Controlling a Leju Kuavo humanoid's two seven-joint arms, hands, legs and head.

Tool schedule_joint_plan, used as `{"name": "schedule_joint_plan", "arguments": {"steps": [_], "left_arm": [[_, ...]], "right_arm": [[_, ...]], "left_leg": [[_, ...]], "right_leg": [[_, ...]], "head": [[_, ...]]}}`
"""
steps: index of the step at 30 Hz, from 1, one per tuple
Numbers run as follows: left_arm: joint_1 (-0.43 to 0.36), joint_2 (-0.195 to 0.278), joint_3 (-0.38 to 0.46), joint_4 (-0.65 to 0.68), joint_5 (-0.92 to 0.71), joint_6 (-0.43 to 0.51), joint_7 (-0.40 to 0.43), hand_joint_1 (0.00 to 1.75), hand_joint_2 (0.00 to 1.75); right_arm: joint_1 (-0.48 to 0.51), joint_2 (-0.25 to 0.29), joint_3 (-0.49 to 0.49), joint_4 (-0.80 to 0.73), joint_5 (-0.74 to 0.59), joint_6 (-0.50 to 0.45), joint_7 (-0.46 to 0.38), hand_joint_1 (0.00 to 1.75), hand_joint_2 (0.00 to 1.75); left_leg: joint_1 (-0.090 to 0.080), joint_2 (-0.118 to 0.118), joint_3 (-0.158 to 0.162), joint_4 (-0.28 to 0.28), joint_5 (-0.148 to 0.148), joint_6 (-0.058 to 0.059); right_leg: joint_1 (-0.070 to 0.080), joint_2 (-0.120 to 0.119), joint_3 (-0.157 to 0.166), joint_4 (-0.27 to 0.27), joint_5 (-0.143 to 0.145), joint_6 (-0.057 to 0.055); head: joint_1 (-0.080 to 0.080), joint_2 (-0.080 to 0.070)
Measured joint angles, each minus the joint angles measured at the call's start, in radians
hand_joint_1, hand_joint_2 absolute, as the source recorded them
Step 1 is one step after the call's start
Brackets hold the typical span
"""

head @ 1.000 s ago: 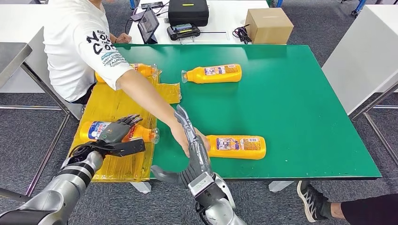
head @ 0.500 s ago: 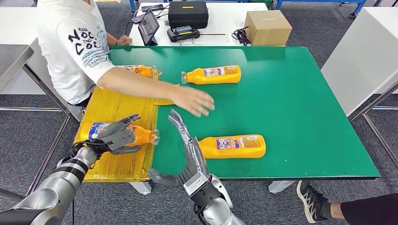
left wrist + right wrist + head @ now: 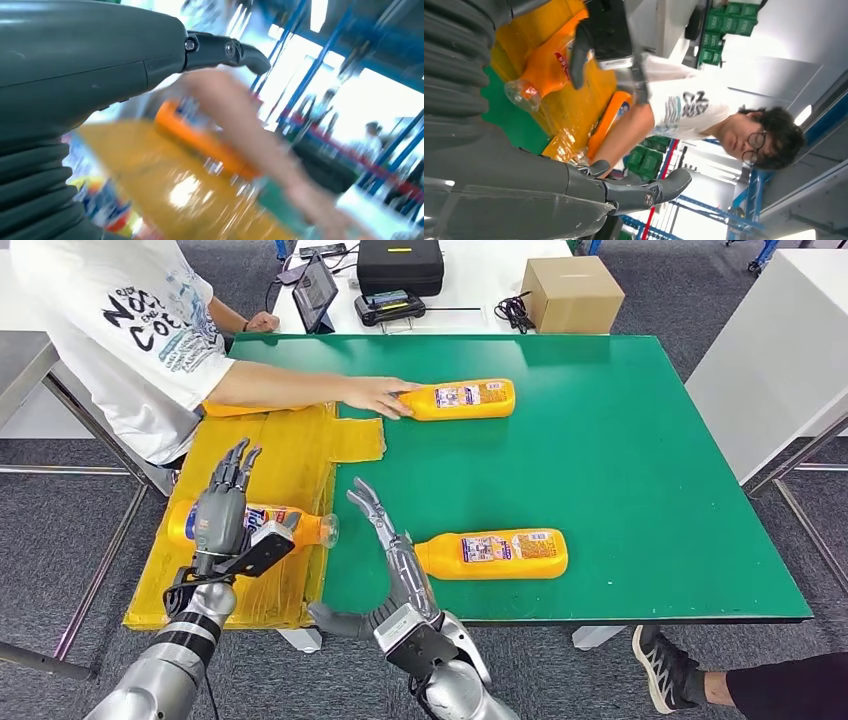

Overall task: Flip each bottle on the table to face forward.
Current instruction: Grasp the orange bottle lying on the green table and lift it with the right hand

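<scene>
Three orange bottles lie on their sides. One point(image 3: 262, 522) rests on the yellow cardboard sheet point(image 3: 290, 455), cap toward the green table point(image 3: 620, 450); the right wrist view shows this bottle point(image 3: 546, 70) too. My left hand point(image 3: 222, 505) is raised just over it, fingers straight and apart, holding nothing. In the left wrist view, blurred, a bottle point(image 3: 200, 145) lies beyond the hand point(image 3: 90, 65). A second bottle point(image 3: 495, 553) lies near the table's front edge. My right hand point(image 3: 393, 558) is open at its cap end; contact is unclear. A person's hand point(image 3: 375, 396) rests on the far bottle point(image 3: 462, 399).
The person stands at the far left, arm stretched over the cardboard, partly hiding a further bottle point(image 3: 232, 409). Behind the table stand a brown box point(image 3: 572, 295), a black case point(image 3: 400, 265) and a tablet point(image 3: 318, 290). A white table point(image 3: 780, 360) flanks the right.
My left hand lifted off the cardboard bottle and straightened its fingers upward. The person's hand moved from the table's middle to the far bottle. My right hand drew back slightly.
</scene>
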State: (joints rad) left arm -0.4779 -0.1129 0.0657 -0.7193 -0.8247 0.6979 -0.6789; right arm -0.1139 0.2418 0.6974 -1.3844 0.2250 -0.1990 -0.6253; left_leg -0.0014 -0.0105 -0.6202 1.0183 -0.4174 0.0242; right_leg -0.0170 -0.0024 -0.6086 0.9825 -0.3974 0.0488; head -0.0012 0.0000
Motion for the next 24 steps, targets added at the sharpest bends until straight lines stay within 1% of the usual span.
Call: {"name": "schedule_joint_plan", "arguments": {"steps": [3, 6, 7, 9, 11, 13, 14, 16, 18, 21, 24], "left_arm": [[0.031, -0.034, 0.035, -0.114, 0.018, 0.004, 0.0, 0.0, 1.75], [0.057, -0.056, 0.051, -0.208, 0.057, 0.004, 0.0, 0.0, 1.75], [0.064, -0.061, 0.052, -0.227, 0.108, -0.001, 0.0, 0.0, 1.75], [0.076, -0.067, 0.047, -0.245, 0.299, -0.036, 0.0, 0.0, 1.75], [0.089, -0.071, 0.045, -0.25, 0.51, -0.112, 0.0, 0.0, 1.75], [0.107, -0.076, 0.053, -0.25, 0.644, -0.195, 0.001, 0.0, 1.75], [0.118, -0.078, 0.059, -0.25, 0.682, -0.229, 0.001, 0.0, 1.75], [0.14, -0.082, 0.071, -0.251, 0.73, -0.279, 0.003, 0.0, 1.75], [0.163, -0.085, 0.084, -0.253, 0.756, -0.31, 0.006, 0.0, 1.75], [0.197, -0.089, 0.101, -0.261, 0.774, -0.333, 0.01, 0.0, 1.75], [0.225, -0.091, 0.114, -0.274, 0.78, -0.348, 0.017, 0.0, 1.75]], "right_arm": [[-0.003, 0.0, 0.004, 0.007, 0.015, -0.015, 0.005, 0.0, 1.75], [-0.003, -0.003, 0.006, 0.012, 0.068, -0.045, 0.026, 0.0, 1.75], [-0.003, -0.005, 0.006, 0.014, 0.096, -0.059, 0.039, 0.0, 1.75], [-0.002, -0.01, 0.005, 0.015, 0.164, -0.094, 0.082, 0.0, 1.75], [-0.001, -0.024, -0.004, 0.012, 0.234, -0.119, 0.147, 0.0, 1.75], [-0.001, -0.046, -0.025, 0.005, 0.3, -0.126, 0.217, 0.0, 1.75], [-0.001, -0.059, -0.039, 0.001, 0.331, -0.125, 0.246, 0.0, 1.75], [-0.002, -0.09, -0.071, -0.005, 0.391, -0.117, 0.3, 0.0, 1.75], [-0.001, -0.125, -0.104, -0.011, 0.443, -0.106, 0.35, 0.0, 1.75], [0.001, -0.17, -0.149, -0.024, 0.484, -0.091, 0.389, 0.0, 1.75], [0.0, -0.214, -0.176, -0.034, 0.529, -0.044, 0.451, 0.0, 1.75]], "left_leg": [[0.0, 0.0, -0.002, 0.0, 0.0, 0.0], [0.0, 0.0, -0.002, 0.0, -0.001, -0.001], [0.0, 0.0, -0.002, 0.0, -0.001, -0.001], [0.0, 0.001, -0.002, 0.0, -0.001, -0.001], [0.0, 0.001, -0.002, 0.0, -0.001, -0.001], [0.0, 0.0, -0.002, 0.0, -0.001, -0.001], [0.0, 0.0, -0.003, 0.0, -0.001, -0.001], [0.0, 0.0, -0.003, 0.0, -0.001, -0.001], [-0.001, 0.001, -0.003, 0.0, -0.001, 0.0], [-0.001, 0.001, -0.003, 0.0, -0.001, 0.0], [-0.001, 0.001, -0.003, 0.0, -0.001, 0.0]], "right_leg": [[0.0, 0.0, -0.002, 0.0, 0.0, 0.0], [0.0, 0.0, -0.002, 0.0, 0.0, 0.0], [0.0, 0.0, -0.003, 0.0, 0.0, 0.0], [0.0, 0.0, -0.003, 0.0, 0.0, 0.0], [0.0, 0.0, -0.003, 0.0, 0.0, 0.0], [0.0, 0.0, -0.003, 0.0, 0.0, 0.0], [0.0, 0.0, -0.003, 0.0, 0.0, 0.0], [0.0, 0.0, -0.003, 0.0, 0.0, 0.0], [-0.001, 0.0, -0.003, -0.001, 0.0, 0.0], [-0.001, 0.0, -0.003, -0.001, 0.0, 0.0], [-0.001, 0.0, -0.003, -0.001, 0.0, 0.001]], "head": [[0.0, 0.0], [0.0, 0.0], [0.0, 0.0], [0.0, 0.0], [0.0, 0.0], [0.0, 0.0], [0.0, 0.0], [0.0, 0.0], [0.0, 0.0], [0.0, 0.0], [0.0, 0.0]]}}
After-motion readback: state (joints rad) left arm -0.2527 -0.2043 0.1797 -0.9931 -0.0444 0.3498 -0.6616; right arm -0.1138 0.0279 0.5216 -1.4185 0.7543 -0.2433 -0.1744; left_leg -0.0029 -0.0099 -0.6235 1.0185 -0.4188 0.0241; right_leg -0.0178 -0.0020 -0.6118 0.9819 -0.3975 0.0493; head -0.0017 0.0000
